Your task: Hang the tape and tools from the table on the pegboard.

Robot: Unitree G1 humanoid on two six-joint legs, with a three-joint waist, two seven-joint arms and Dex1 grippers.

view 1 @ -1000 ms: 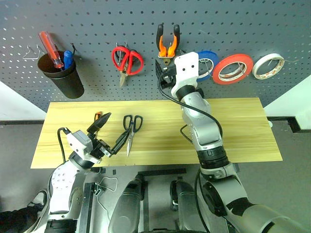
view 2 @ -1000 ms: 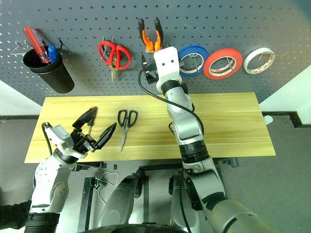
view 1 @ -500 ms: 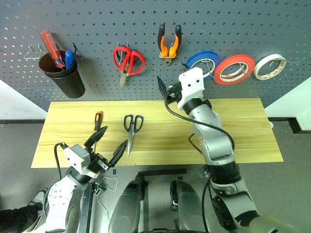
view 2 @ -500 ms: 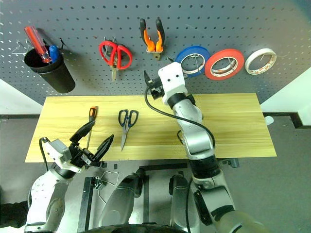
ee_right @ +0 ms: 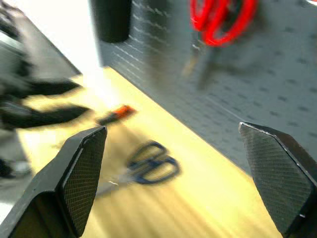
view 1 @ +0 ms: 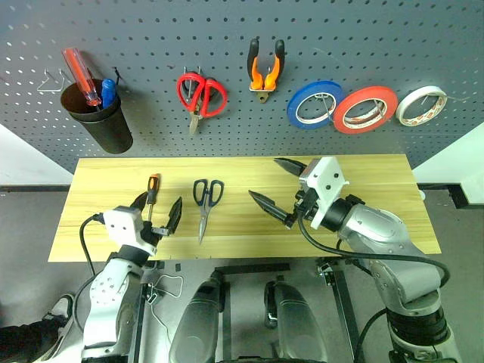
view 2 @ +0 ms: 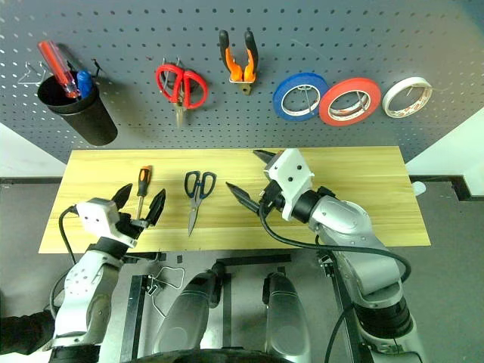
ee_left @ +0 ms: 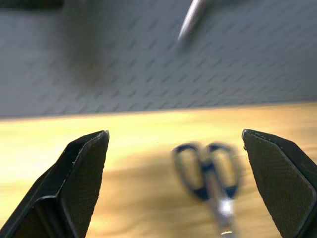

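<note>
Blurred dark scissors (ee_left: 210,171) between gripper fingertips (ee_left: 89,163).

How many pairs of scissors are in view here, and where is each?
2. The red scissors hang on the pegboard, left of the orange pliers. The dark scissors lie flat on the table, right of the screwdriver. None seems hidden.

Left gripper (ee_left: 176,186) fingers (ee_left: 81,181) were spread wide, nothing between them. Scissors (ee_left: 210,176) lay flat on the table (ee_left: 124,148), blurred, handles toward its far edge. Pegboard (ee_left: 148,64) rose behind that edge.
</note>
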